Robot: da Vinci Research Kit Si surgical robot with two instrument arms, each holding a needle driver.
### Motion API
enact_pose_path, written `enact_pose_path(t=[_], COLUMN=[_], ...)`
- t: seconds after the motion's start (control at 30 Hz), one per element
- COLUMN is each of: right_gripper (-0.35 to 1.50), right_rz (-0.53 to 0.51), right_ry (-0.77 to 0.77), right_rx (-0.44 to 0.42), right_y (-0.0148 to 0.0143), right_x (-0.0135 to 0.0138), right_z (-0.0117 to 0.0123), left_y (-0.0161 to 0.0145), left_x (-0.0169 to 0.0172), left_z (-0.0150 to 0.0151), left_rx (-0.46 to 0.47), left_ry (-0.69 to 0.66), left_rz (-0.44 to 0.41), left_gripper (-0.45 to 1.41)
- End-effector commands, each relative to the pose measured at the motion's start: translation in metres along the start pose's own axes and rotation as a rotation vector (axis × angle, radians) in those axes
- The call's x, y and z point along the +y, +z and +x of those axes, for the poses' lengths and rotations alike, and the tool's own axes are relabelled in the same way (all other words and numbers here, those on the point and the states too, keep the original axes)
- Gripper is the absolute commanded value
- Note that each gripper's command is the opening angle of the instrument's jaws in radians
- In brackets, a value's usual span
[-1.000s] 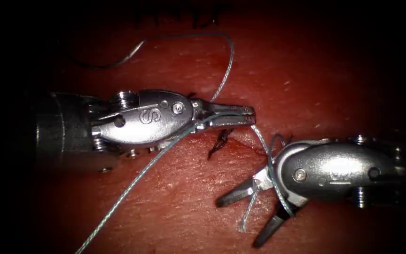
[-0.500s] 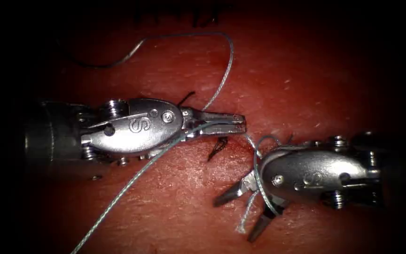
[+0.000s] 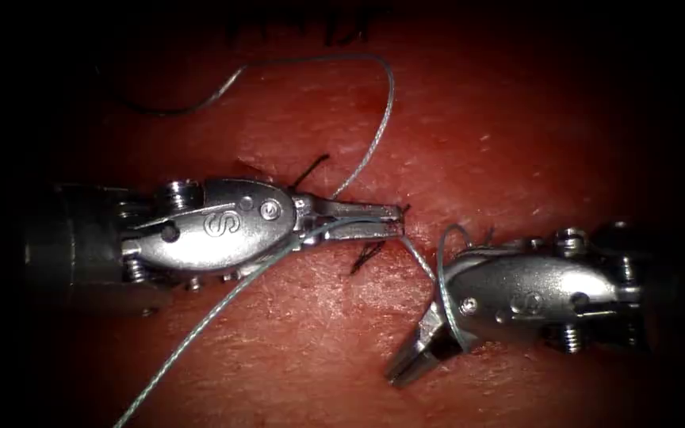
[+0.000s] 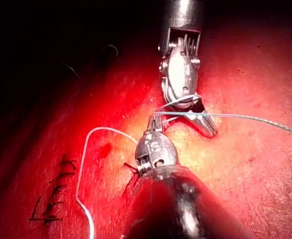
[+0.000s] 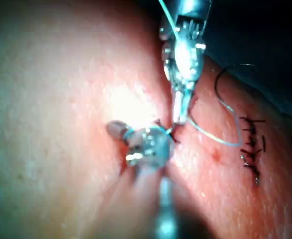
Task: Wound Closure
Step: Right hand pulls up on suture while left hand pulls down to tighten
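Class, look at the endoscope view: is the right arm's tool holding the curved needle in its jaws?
No: the right tool has its jaws closed on the short thread end, with thread looped round its wrist, and no needle between them.

Strong light falls on the middle of the scene and fades to black at every edge in the view from above. Beyond that lit patch the surroundings lie in darkness; any walls, floor or furniture cannot be made out.
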Motion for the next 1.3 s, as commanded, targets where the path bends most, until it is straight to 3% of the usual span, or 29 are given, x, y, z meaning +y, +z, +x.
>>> enact_pose_path(t=[0.03, 0.27, 0.5, 0.8, 1.03, 1.3], right_gripper=[-0.35, -0.35, -0.35, -0.35, -0.35, -0.35], right_rz=[-0.006, -0.057, -0.122, -0.147, -0.164, -0.194], right_ry=[-0.002, 0.011, 0.022, 0.038, 0.045, 0.061], right_rx=[0.016, 0.117, 0.207, 0.241, 0.241, 0.225], right_y=[0.0007, -0.0004, -0.0047, -0.0083, -0.009, -0.0101], right_x=[0.0004, 0.0003, -0.0007, -0.0014, -0.0014, -0.0012], right_z=[-0.0001, 0.0, 0.0014, 0.0036, 0.0028, 0.0003], left_y=[0.0007, 0.0, -0.0021, -0.004, -0.0054, -0.0075], left_x=[0.0001, 0.002, 0.0051, 0.0087, 0.0118, 0.016], left_z=[-0.0003, -0.0003, -0.0005, 0.0005, 0.0013, 0.0001], left_rx=[0.001, 0.001, -0.001, 0.0, 0.002, -0.022], left_ry=[0.001, 0.003, 0.007, 0.026, 0.042, 0.061], left_rz=[-0.001, -0.008, -0.013, -0.025, -0.037, -0.048], left_gripper=[-0.45, -0.45, -0.45, -0.45, -0.45, -0.45])
